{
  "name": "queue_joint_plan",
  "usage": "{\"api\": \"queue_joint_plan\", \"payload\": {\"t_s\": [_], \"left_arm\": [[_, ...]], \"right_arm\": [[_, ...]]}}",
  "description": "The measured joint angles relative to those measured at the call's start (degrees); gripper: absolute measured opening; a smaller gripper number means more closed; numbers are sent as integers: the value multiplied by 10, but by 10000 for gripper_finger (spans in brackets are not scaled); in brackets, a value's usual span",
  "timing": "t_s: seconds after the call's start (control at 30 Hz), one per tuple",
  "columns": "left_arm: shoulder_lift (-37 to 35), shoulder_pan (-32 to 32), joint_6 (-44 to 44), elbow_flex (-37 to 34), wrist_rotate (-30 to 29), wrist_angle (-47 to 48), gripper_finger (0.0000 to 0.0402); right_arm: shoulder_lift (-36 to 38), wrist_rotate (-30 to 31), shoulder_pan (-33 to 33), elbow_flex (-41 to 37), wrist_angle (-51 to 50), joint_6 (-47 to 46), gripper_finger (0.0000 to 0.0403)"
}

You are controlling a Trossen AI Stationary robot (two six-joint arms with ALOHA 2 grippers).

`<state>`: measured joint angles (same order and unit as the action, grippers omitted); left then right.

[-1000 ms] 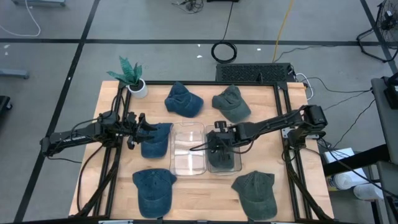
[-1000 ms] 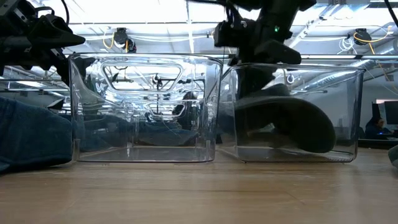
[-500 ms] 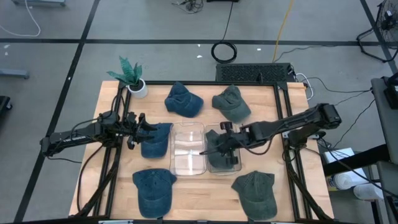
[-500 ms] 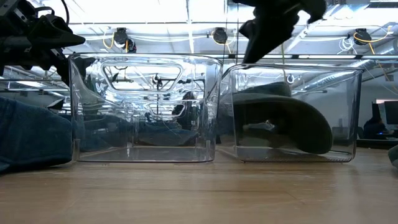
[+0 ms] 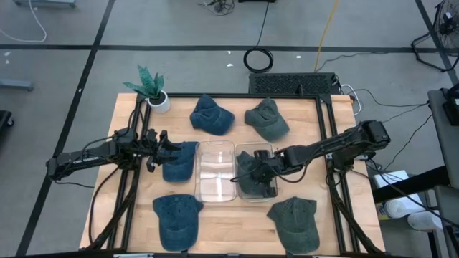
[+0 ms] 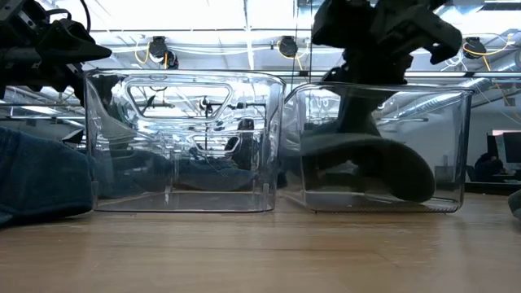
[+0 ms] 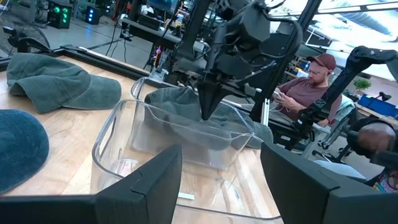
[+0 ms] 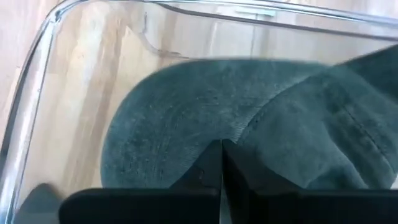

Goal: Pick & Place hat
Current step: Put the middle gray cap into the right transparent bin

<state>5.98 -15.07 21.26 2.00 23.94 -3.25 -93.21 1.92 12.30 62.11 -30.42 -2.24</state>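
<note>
A green hat (image 6: 383, 167) lies inside the right one of two clear bins (image 6: 456, 146) at the table's middle. My right gripper (image 8: 221, 144) is shut and reaches down into that bin onto the hat (image 8: 168, 124); the high view shows it over the bin's middle. My left gripper (image 7: 221, 186) waits open and level at the table's left (image 5: 168, 147), just above a blue hat (image 5: 181, 163) that lies flat on the wood beside the left bin (image 5: 215, 172). My right gripper presses its shut fingertips (image 6: 358, 129) down on the green hat where brim and crown meet (image 8: 242, 134). It comes from above, slanting toward the table's left. The hat lies on the bin's floor, its top flattened under the tips.
Two hats lie at the far side, a blue hat (image 5: 210, 115) and a green hat (image 5: 267, 119), and two at the near side, a blue hat (image 5: 176, 218) and a green hat (image 5: 295, 221). A potted plant (image 5: 152, 89) stands at the far left corner. A person sits beyond the table (image 7: 305, 87).
My right gripper, shut throughout, first rose and tipped above the right bin, then came down into it onto the green hat. The hat's top now sits lower and flatter than before.
</note>
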Motion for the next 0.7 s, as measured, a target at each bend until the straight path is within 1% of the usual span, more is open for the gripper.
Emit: {"api": "queue_joint_plan", "payload": {"t_s": [0.1,0.23,0.3,0.53,0.7], "left_arm": [[0,0,0,0,0,0,228],[0,0,0,0,0,0,228],[0,0,0,0,0,0,228],[0,0,0,0,0,0,228],[0,0,0,0,0,0,228]], "right_arm": [[-2,-32,-10,-14,3,-5,0],[-1,-38,-16,-19,-2,-7,0],[-2,-51,-18,-19,-10,-6,0],[3,-50,-18,-17,13,-3,0],[18,-47,-15,-6,4,-1,0]]}}
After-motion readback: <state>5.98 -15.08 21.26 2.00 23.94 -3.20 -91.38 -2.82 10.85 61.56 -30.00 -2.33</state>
